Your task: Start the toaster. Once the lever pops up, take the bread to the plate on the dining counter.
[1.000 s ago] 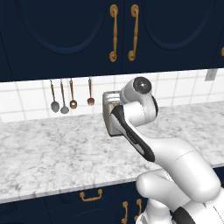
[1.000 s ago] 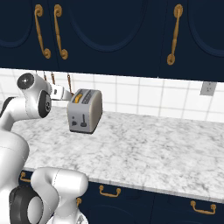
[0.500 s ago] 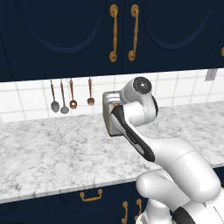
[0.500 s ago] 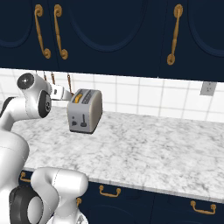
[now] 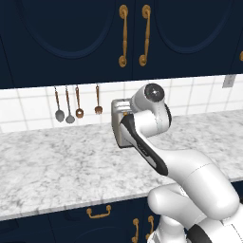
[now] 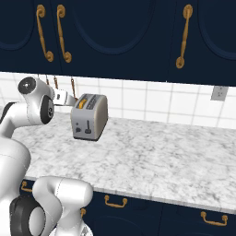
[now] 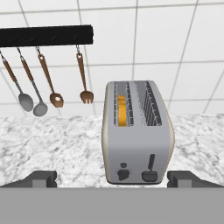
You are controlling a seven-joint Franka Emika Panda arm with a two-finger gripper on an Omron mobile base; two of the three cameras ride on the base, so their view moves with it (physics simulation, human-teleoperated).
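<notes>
Nothing is moved since earlier; the spread end effector (image 7: 112, 181) is aimed at the toaster (image 7: 137, 131), whose lever (image 7: 150, 169) at 5 o'clock is already down.

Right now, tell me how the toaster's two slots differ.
In the hand view, the left slot of the toaster holds the bread, an orange slice standing on edge; the right slot shows just its wire grille. The lever sits below the right slot, the knob below the left. Both slots run parallel and look alike in size.
</notes>
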